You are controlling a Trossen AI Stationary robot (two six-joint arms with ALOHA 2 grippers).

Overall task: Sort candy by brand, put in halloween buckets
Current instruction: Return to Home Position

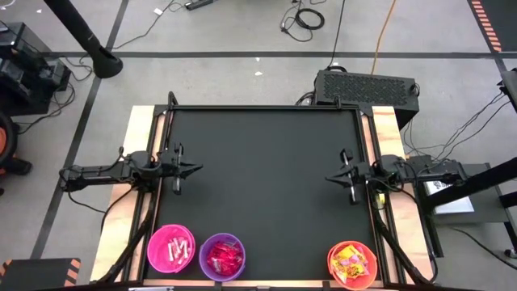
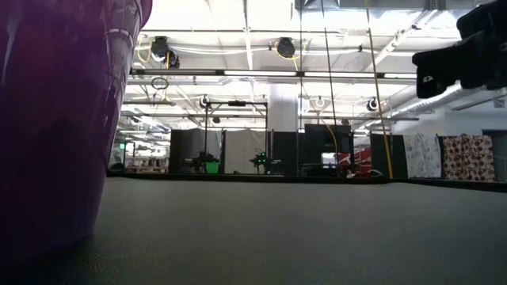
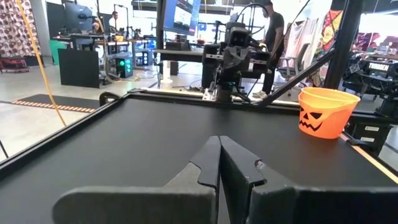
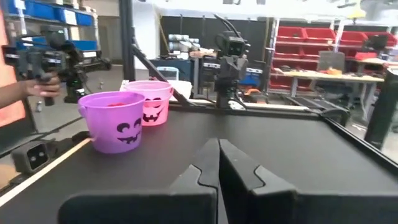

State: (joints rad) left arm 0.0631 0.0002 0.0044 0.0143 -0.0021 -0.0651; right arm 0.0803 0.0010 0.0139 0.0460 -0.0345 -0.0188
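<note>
Three Halloween buckets stand on their bases along the table's near edge: a hot pink one [image 1: 171,248] with pale packets, a purple one [image 1: 222,256] with red candy in it, and an orange one [image 1: 352,264] with yellow and red candy at the near right. The purple bucket [image 4: 116,121] and pink bucket [image 4: 151,101] show jack-o'-lantern faces, as does the orange bucket [image 3: 324,112]. My left gripper [image 1: 197,169] rests shut at the table's left side, pointing right. My right gripper [image 1: 329,179] rests shut at the right side, pointing left. Both hold nothing.
The black table top [image 1: 266,178] lies bare between the two arms. A black metal frame [image 1: 266,107] runs along the table's edges. The purple bucket's wall [image 2: 55,119] fills the low view's left. A person's hand [image 4: 38,86] holds a device beyond the table.
</note>
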